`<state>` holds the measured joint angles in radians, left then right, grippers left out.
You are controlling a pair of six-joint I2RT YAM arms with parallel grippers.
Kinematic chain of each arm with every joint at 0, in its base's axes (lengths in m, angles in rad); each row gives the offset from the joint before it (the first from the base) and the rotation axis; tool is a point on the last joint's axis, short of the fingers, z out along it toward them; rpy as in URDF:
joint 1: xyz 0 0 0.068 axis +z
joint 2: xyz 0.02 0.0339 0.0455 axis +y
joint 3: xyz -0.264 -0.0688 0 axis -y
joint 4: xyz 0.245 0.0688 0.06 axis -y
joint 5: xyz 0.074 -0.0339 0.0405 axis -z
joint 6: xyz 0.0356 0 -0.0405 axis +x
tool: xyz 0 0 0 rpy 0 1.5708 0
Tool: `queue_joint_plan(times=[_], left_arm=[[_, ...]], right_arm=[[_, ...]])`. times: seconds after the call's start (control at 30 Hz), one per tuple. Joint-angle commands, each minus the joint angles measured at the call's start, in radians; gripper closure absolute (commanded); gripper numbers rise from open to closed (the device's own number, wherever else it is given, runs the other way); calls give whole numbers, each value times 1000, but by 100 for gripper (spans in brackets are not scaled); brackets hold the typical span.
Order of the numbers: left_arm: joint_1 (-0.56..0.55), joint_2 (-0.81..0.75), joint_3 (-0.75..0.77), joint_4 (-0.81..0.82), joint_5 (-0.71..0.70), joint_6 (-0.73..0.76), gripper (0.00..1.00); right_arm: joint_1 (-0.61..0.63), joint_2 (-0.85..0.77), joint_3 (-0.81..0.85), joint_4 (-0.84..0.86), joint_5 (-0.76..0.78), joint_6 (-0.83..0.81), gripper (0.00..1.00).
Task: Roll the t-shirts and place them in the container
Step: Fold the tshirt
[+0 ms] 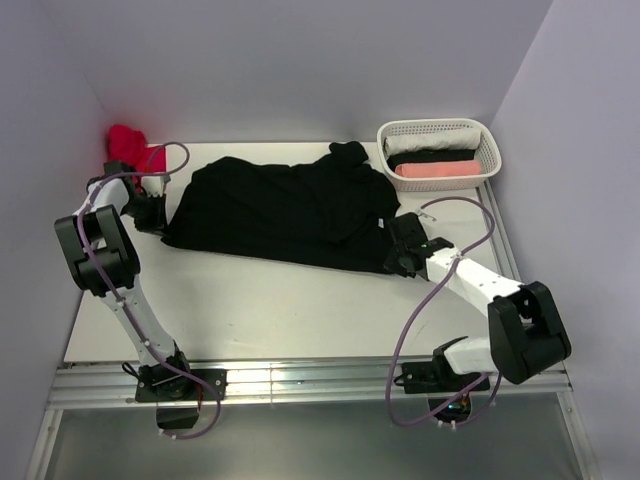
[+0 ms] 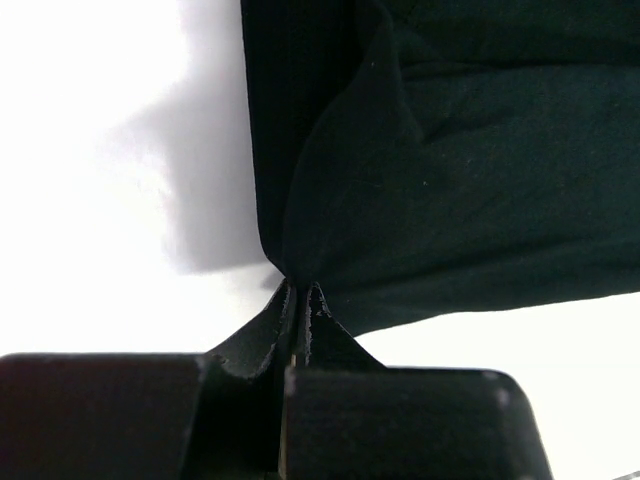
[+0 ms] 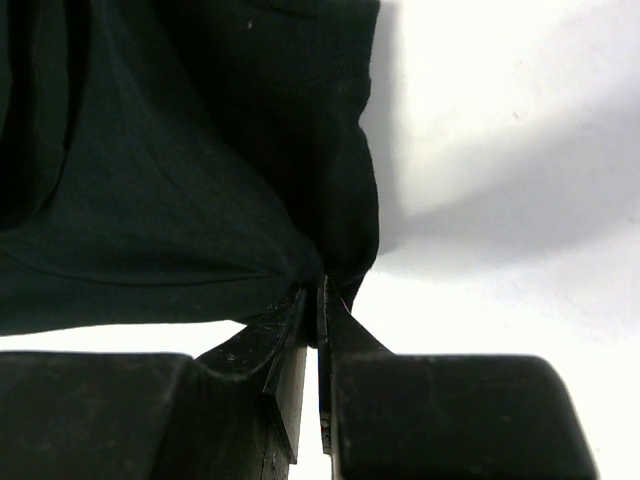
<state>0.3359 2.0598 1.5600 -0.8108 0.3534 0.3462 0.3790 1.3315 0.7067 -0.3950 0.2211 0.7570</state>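
The black t-shirt lies spread across the middle of the white table, near the white basket. My left claw is clamped on its left edge, my right claw on its right edge.

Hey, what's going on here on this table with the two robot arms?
Both arms are working on a black t-shirt spread out on the table. The left gripper is pinched shut on the shirt's edge at its left end, and the right gripper is pinching the edge at its right end. No roll has formed yet. A white basket in the far right corner holds rolled cloths, and a red cloth lies bunched in the far left corner.
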Motion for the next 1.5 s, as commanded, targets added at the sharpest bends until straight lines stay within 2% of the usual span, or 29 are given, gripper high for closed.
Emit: queue_joint_plan(times=[0.0,0.27,0.43,0.6,0.73,0.83,0.87,0.9,0.93,0.97,1.0,1.07,1.1,1.2,1.33,1.47], left_arm=[[8,-104,-40,19,-93,62,100],[26,-222,-231,42,-152,140,100],[43,-294,-353,48,-172,177,100],[48,-355,-429,58,-192,203,100],[52,-371,-459,59,-194,217,100],[52,-365,-462,52,-192,218,100],[54,-366,-456,50,-189,217,98],[54,-368,-451,45,-185,217,88],[55,-375,-443,35,-179,218,83],[55,-380,-439,29,-168,218,77],[57,-383,-422,24,-162,218,63],[61,-397,-407,6,-145,218,55],[61,-398,-390,2,-139,221,47],[61,-402,-353,-22,-116,214,40],[60,-405,-313,-44,-105,203,39],[61,-405,-264,-54,-108,191,40]], right_arm=[[-9,-47,8,-117,58,-27,89],[7,-193,-61,-203,29,7,89],[83,-218,-72,-290,47,82,89],[170,-235,-133,-297,41,156,87],[182,-255,-182,-280,32,197,83],[187,-270,-181,-292,41,203,69],[189,-279,-168,-301,47,206,58],[190,-287,-161,-311,58,205,54],[190,-302,-153,-326,60,202,47],[190,-313,-133,-334,66,200,44],[190,-325,-124,-352,76,205,42],[190,-362,-87,-364,84,203,41],[192,-374,-73,-367,86,199,41],[195,-402,-20,-352,78,186,44],[219,-358,22,-271,54,168,48],[258,-258,43,-168,9,171,48]])
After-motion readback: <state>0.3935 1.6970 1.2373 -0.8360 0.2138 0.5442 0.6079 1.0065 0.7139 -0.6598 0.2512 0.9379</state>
